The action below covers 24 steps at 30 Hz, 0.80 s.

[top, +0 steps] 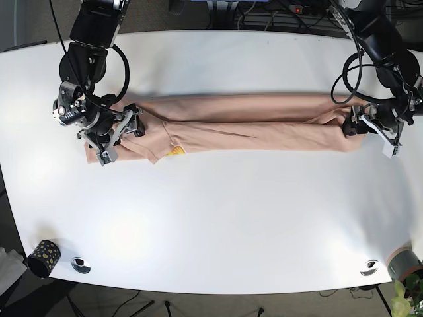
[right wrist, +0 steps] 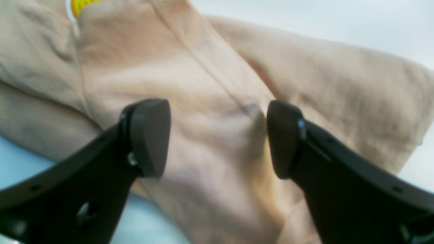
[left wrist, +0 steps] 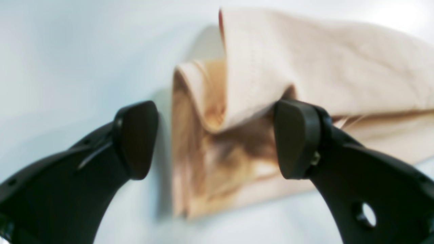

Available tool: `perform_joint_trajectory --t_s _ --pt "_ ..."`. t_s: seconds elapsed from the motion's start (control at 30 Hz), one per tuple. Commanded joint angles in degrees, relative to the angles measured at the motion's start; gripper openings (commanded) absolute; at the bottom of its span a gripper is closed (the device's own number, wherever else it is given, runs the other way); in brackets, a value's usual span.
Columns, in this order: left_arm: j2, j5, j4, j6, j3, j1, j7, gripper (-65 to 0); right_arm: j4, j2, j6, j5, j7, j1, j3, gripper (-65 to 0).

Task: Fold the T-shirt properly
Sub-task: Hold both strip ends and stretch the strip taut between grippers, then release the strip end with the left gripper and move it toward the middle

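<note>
The beige T-shirt [top: 251,125] lies folded lengthwise into a long strip across the white table [top: 211,211]. My left gripper [top: 357,125] is open at the strip's right end. In the left wrist view its fingers [left wrist: 217,139] straddle the layered cloth end [left wrist: 305,67], and one pad [left wrist: 295,135] touches a fold. My right gripper [top: 123,127] is open over the shirt's left end. In the right wrist view it [right wrist: 217,139] hovers with both pads around a seam of the cloth [right wrist: 203,84]. A bit of yellow print [right wrist: 79,5] shows at the fold edge, also in the base view [top: 175,152].
A black dotted cup [top: 43,256] and a small metal ring [top: 81,264] sit at the front left corner. Another ring [top: 369,267] and a potted plant [top: 404,267] are at the front right. Cables run behind the table's far edge.
</note>
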Motion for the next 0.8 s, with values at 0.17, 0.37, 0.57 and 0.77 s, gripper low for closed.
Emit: perform_joint_trajectory --t_s 0.17,0.37,0.57,0.77 --pt "-0.3 -0.4 -4.1 -0.1 0.3 -1.2 0.7 -14.6 1.3 0.6 0.32 1.1 0.6 1.0 0.3 -22.0" --pt "-0.3 -0.9 -4.1 -0.1 4.5 -1.0 0.8 -25.7 1.3 -0.4 0.32 1.1 0.6 1.1 0.3 -22.0" --pt "-0.3 -1.2 -3.8 -0.1 8.5 -0.9 0.7 -60.1 1.3 -1.0 0.32 1.1 0.6 1.1 0.3 -22.0" --pt "0.2 -1.2 2.6 -0.1 9.4 0.2 1.0 -61.0 1.3 -1.9 0.32 1.1 0.6 1.1 0.3 -22.0"
